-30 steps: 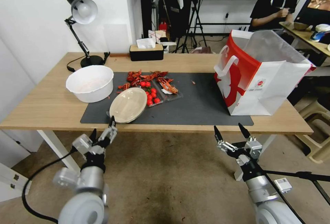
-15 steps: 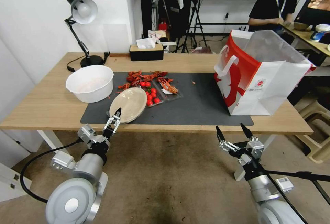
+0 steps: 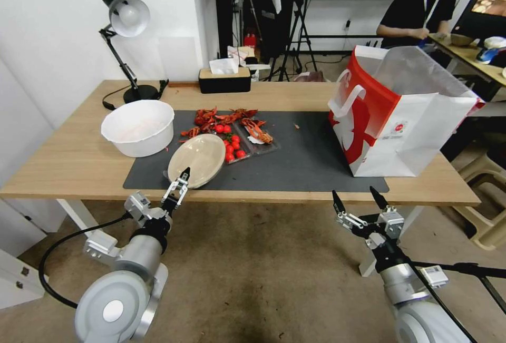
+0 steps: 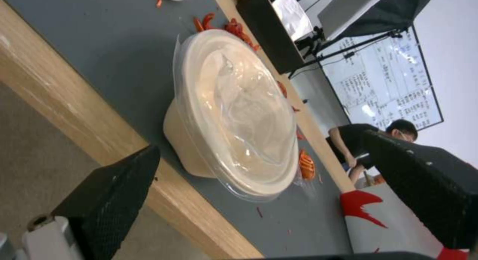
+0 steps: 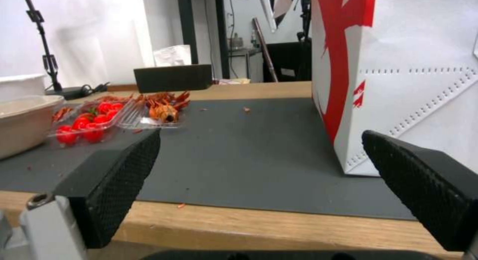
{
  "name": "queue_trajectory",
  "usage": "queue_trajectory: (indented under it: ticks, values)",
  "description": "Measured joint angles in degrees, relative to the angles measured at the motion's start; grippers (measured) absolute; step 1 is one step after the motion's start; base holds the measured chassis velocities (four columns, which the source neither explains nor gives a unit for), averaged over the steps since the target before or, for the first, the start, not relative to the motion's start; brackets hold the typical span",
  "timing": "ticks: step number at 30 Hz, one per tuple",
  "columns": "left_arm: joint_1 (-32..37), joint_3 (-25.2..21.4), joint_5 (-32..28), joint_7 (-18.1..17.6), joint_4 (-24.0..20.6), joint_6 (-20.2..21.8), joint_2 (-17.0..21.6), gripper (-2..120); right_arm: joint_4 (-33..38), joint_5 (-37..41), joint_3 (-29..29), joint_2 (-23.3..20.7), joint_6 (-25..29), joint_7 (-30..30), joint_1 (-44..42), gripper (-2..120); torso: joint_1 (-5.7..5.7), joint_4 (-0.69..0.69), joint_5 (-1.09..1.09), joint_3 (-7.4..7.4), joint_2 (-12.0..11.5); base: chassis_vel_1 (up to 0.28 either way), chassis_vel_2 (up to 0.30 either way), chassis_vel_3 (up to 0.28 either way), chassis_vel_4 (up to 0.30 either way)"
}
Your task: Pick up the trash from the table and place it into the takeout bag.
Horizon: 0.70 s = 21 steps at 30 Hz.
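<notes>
A beige round bowl under a clear lid stands upright on the dark mat, close to the table's front edge. My left gripper hovers open at that edge, just short of the bowl. In the left wrist view the bowl lies ahead between the two black fingers, untouched. The takeout bag stands open at the mat's right end. Above table height and in front of the table edge near the bag, my right gripper is open and holds nothing. The right wrist view has the bag close ahead.
A big white bowl stands left of the beige bowl. Clear trays of tomatoes and crayfish lie just behind the beige bowl. A desk lamp and a black tissue box are at the back.
The left arm has turned its wrist and pushed the gripper up and forward toward the beige bowl's near rim. The right gripper has sunk clearly and shifted a little.
</notes>
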Motion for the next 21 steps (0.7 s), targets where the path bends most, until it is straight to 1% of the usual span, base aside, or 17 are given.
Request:
queue_trajectory:
  ticks: [7,11,12,13,15,16,17,19,20,21]
  values:
    - [-0.9,0.1,0.0,0.5,1.3,-0.3,-0.1,100,0.0,0.1,-0.4,-0.5,-0.2,0.2,0.3,100,0.00,-0.01,0.00,0.00,0.0,0.000,0.000,0.000,0.000]
    - [-1.3,0.1,0.0,0.7,1.8,-0.5,-0.1,97,0.0,0.2,-0.5,-0.7,-0.3,0.2,0.3,100,0.00,0.00,0.00,0.00,0.0,0.000,0.000,0.000,0.000]
    - [-1.4,0.1,0.0,0.7,2.0,-0.6,0.0,89,0.0,0.2,-0.5,-0.8,-0.3,0.2,0.3,100,0.00,0.00,0.00,0.00,0.0,0.000,0.000,0.000,0.000]
    - [-1.4,0.1,0.0,0.7,2.0,-0.6,0.0,89,0.0,0.2,-0.5,-0.8,-0.3,0.2,0.3,100,0.00,0.00,0.00,0.00,0.0,0.000,0.000,0.000,0.000]
    - [-1.8,0.2,-0.2,0.8,2.3,-0.7,0.0,79,0.1,0.2,-0.5,-0.8,-0.3,0.2,0.3,100,0.01,0.00,0.00,0.00,0.0,0.000,0.000,0.000,0.000]
    - [-2.0,0.2,-0.2,0.8,2.4,-0.7,0.0,76,0.1,0.2,-0.5,-0.8,-0.3,0.2,0.2,100,0.00,0.00,0.00,0.00,0.0,0.000,0.000,0.000,0.000]
    - [-2.0,0.2,-0.2,0.8,2.4,-0.7,0.0,76,0.1,0.2,-0.5,-0.8,-0.3,0.2,0.2,100,0.00,0.00,0.00,0.00,0.0,0.000,0.000,0.000,0.000]
    - [-2.7,0.5,-0.7,0.8,3.1,-0.8,0.1,64,0.2,0.3,-0.3,-0.8,-0.3,0.2,-0.2,100,0.00,-0.01,0.01,0.00,0.0,0.000,0.000,0.000,0.000]
    - [-2.7,0.5,-0.7,0.8,3.1,-0.8,0.1,64,0.2,0.3,-0.3,-0.8,-0.3,0.2,-0.2,100,0.00,-0.01,0.01,0.00,0.0,0.000,0.000,0.000,0.000]
    - [-3.3,0.7,-1.0,0.8,3.7,-0.8,0.1,57,0.3,0.2,-0.2,-0.8,-0.3,0.2,-0.4,100,0.00,-0.01,0.01,0.00,0.0,0.000,0.000,0.000,0.000]
